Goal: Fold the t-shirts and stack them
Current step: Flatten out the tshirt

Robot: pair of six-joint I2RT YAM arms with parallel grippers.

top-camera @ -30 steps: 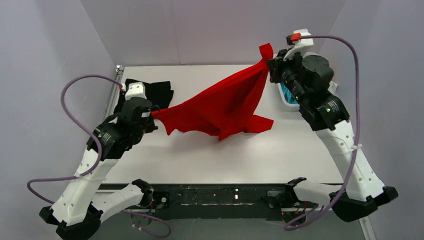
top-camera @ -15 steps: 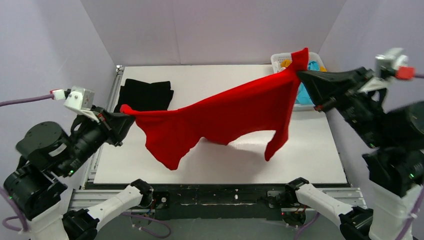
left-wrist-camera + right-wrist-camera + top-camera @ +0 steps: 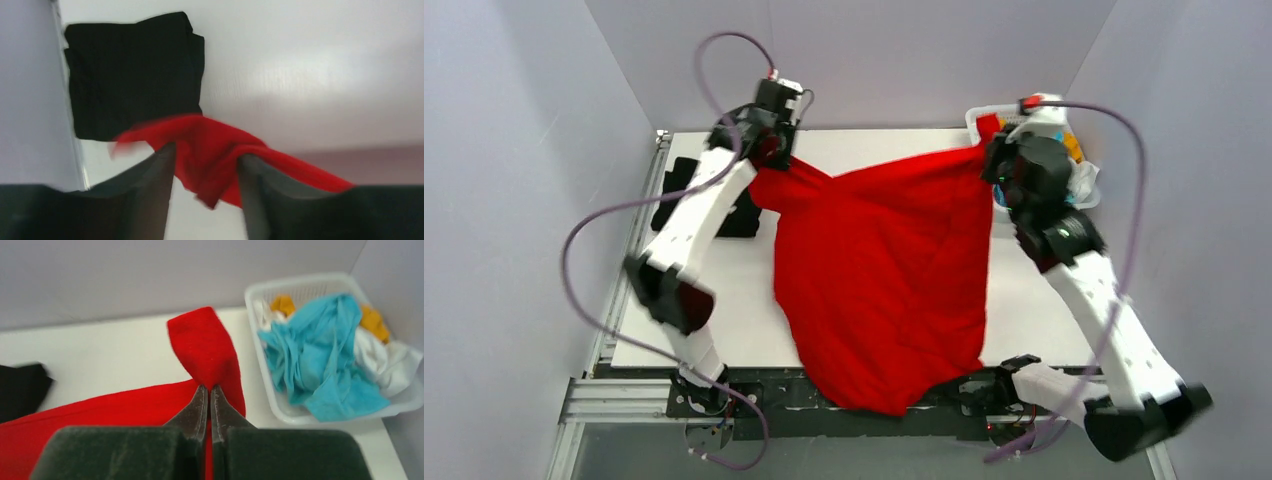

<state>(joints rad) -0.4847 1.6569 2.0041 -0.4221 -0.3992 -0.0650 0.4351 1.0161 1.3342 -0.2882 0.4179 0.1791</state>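
Now that both arms have flung the red t-shirt [image 3: 879, 270] forward, its hem drapes over the table's [image 3: 1014, 310] near edge and its body lies spread out. Farther back, my right gripper [image 3: 210, 389] pinches one corner shut. My left gripper's [image 3: 206, 156] jaws have parted around the other, near the folded black t-shirt [image 3: 130, 75]. Folding can start, I judge.
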